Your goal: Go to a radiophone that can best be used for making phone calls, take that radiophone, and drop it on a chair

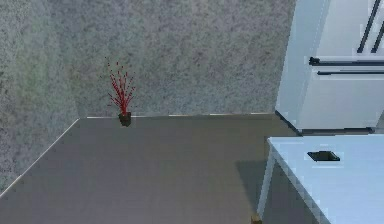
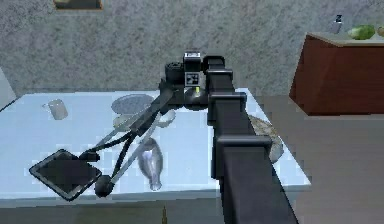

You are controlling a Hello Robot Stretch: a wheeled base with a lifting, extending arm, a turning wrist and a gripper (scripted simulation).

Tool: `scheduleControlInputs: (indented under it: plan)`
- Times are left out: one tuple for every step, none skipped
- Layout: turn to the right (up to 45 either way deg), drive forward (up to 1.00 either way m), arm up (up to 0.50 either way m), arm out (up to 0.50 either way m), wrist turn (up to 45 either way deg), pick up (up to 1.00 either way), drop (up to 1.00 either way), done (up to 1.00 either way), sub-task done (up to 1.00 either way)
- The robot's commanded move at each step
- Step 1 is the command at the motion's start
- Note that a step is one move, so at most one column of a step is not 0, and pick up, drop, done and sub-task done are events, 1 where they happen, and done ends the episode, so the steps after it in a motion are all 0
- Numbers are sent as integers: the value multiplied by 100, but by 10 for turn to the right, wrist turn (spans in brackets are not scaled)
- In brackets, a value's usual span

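**Flat dark slab lies low on the bench, with the gripper's fingers beside it**

On the pale blue bench (image 2: 40, 135) a dark flat slab (image 2: 62, 172) lies face up near the arm side view's lower left. Its thin rectangular shape suggests it is the radiophone. In the forward view a small dark thing (image 1: 323, 156) lies on the bench, perhaps the same one.

The gripper (image 2: 97, 170) reaches down and left from the arm, with its fingertips by the slab's right-hand corner. Whether they touch it, how the fingers stand, and whether anything is held cannot be told.

The slab should be light, stiff and smooth, so it is likely to slide rather than bend. It lies very low, which leaves little to catch from above. The best hold looks to be across its short width at mid-length, so it does not swing.

Its long axis seems to run from the picture's upper left to lower right, slanted to the bench's edges. Which end is the top cannot be told. A pale bottle-like thing (image 2: 152, 165) lying just beside the fingers could get knocked.
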Motion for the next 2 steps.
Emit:
scheduleControlInputs:
  plan:
    - [0, 0, 0, 0, 390, 0, 0, 0, 0]
    - [0, 0, -32, 0, 0, 0, 0, 0, 0]
